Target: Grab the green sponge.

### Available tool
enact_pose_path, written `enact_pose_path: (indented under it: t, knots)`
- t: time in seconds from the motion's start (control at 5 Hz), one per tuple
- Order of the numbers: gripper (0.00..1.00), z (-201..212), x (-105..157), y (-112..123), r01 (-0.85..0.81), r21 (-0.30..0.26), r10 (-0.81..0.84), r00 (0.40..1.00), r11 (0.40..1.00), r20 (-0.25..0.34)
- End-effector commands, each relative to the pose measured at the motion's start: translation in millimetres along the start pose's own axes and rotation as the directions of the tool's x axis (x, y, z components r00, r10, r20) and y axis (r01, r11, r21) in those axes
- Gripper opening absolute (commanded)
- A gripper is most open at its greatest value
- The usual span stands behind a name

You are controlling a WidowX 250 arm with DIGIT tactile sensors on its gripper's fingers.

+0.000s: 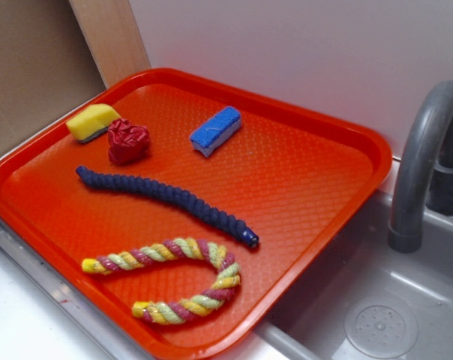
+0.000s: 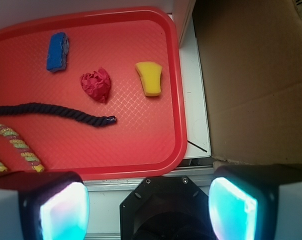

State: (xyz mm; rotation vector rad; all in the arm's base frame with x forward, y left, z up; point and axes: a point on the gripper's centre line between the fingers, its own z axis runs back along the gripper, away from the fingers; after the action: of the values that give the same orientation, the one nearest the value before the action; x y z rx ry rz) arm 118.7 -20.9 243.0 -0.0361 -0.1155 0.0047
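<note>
The green sponge (image 1: 91, 121) is a small yellow block with a darker underside. It lies at the far left corner of the red tray (image 1: 301, 195), next to the red wrinkly wad (image 1: 127, 141). In the wrist view the sponge (image 2: 149, 78) lies near the tray's right rim (image 2: 177, 100), right of the wad (image 2: 96, 84). My gripper (image 2: 148, 210) is open and empty, high above the tray's near edge. Its pads (image 2: 65, 212) stand wide apart. The gripper is not in the exterior view.
A blue sponge with a white layer (image 1: 216, 130) (image 2: 57, 51), a dark blue rope (image 1: 166, 193) (image 2: 56, 112) and a multicoloured rope (image 1: 174, 277) (image 2: 13, 147) lie on the tray. A grey sink with a faucet (image 1: 425, 157) is at the right. Cardboard (image 2: 251, 80) stands beside the tray.
</note>
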Motion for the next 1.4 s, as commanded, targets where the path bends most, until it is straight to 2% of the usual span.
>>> enact_pose_path:
  t: [0.0, 0.2, 0.4, 0.6, 0.8, 1.0, 1.2]
  knots:
    - [1.0, 0, 0, 0, 0.0, 0.0, 0.0, 1.0, 1.0, 0.0]
    - [1.0, -30, 19, 0, -0.022, 0.027, 0.021, 0.998, 0.999, 0.052]
    - [1.0, -72, 40, -5, -0.04, 0.024, 0.037, 0.995, 0.999, 0.091]
    - [1.0, -107, 54, -6, -0.07, 0.075, 0.06, 0.99, 0.995, 0.124]
    - [1.0, -145, 64, -10, -0.076, 0.088, 0.065, 0.99, 0.993, 0.123]
    - [1.0, -180, 79, -7, -0.093, 0.151, 0.076, 0.991, 0.984, 0.11]
    - [1.0, -200, 88, -2, -0.096, 0.173, 0.077, 0.991, 0.98, 0.109]
